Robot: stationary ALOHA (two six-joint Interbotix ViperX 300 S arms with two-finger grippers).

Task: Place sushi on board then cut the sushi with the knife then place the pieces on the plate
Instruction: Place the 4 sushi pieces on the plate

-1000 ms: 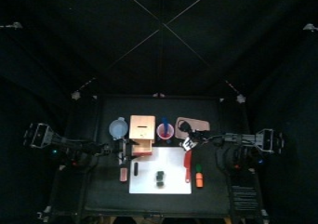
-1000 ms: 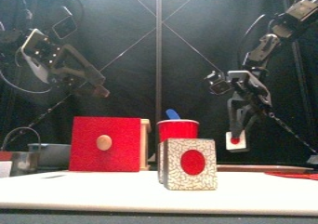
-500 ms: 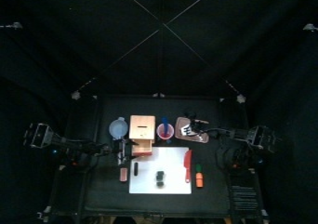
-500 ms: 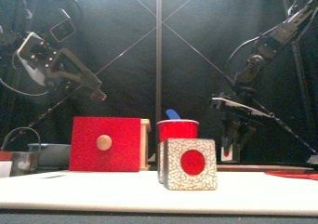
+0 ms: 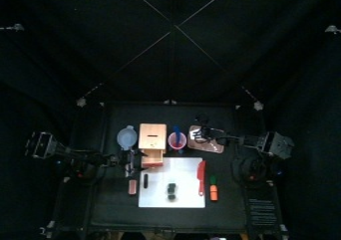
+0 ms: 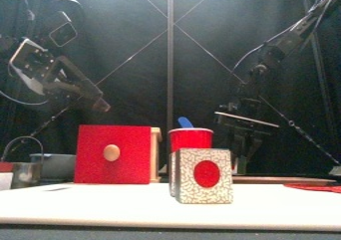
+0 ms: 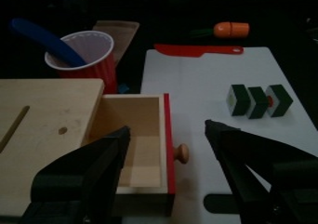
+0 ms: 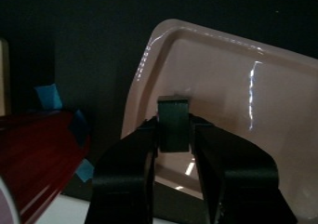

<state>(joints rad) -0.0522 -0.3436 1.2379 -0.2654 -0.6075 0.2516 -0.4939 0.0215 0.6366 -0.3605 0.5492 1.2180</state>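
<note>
From high over the desk [image 5: 114, 214], the right tool [image 5: 204, 134] reaches across the pink tray [image 5: 214, 142] at the back. The left tool [image 5: 134, 162] hangs beside the wooden box [image 5: 154, 139]. A sushi roll [image 5: 173, 191] lies on the white board [image 5: 173, 206], with the red knife [image 5: 200, 171] near it on the same board.

At desk height, the roll's speckled end with its red centre faces front, before the red cup [image 6: 190, 137]. The left arm is raised behind, the right one lowered.

From the left wrist, that tool's jaws stand spread and empty above the box's open drawer [image 7: 137, 139]. The roll shows as 3 dark green blocks set side by side.

From the right wrist, the right tool clamps 1 sushi piece [image 8: 174, 110] by 2 opposite flat sides at the tray; whether it touches the tray cannot be told.

The blocks look light, rigid and smooth, so they are likely to twist out of a corner pinch. An end block, taken square on its flat faces, seems the safest hold.
</note>
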